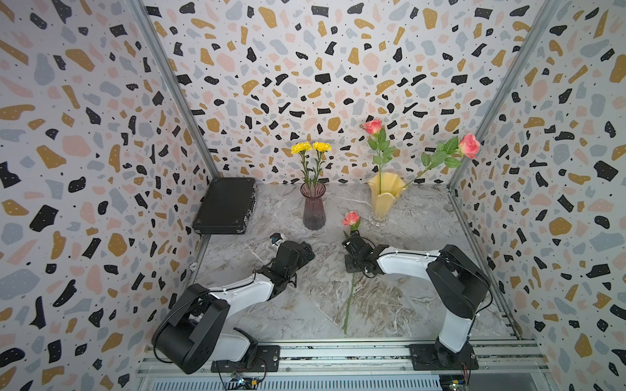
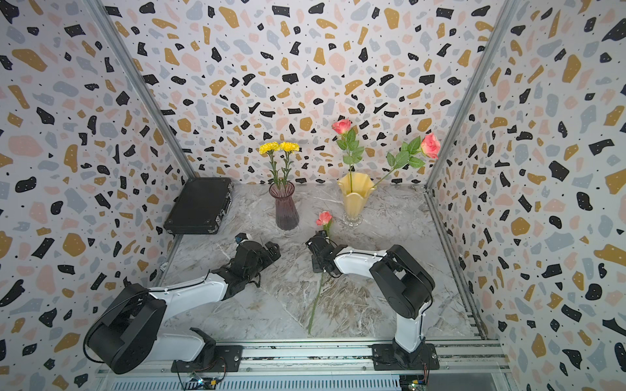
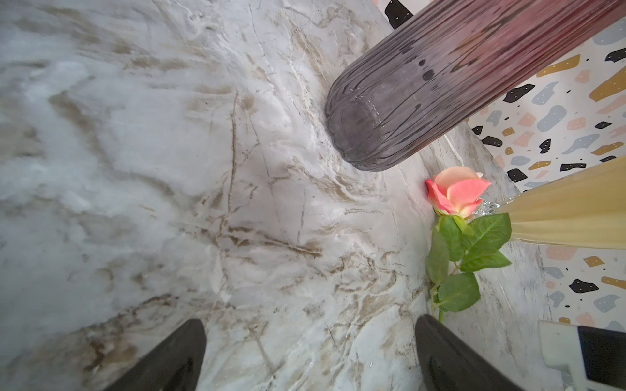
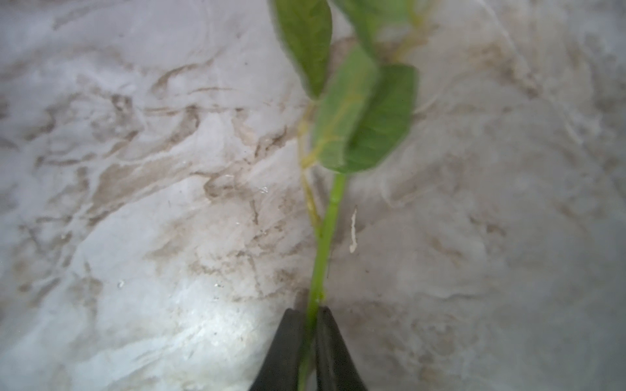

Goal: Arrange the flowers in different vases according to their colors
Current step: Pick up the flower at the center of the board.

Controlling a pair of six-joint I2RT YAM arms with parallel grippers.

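Right gripper was clamped tight on the stem of the pink rose, which lay on the table, stem end at 6 o'clock, bloom at 12; yellow vase stood near at 1 o'clock

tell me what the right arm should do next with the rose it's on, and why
Probably lift it. The right gripper is shut on the stem of the pink rose, which lies along the marble table; two other roses already stand in the yellow vase nearby, so raising the stem clear should come before carrying it there.
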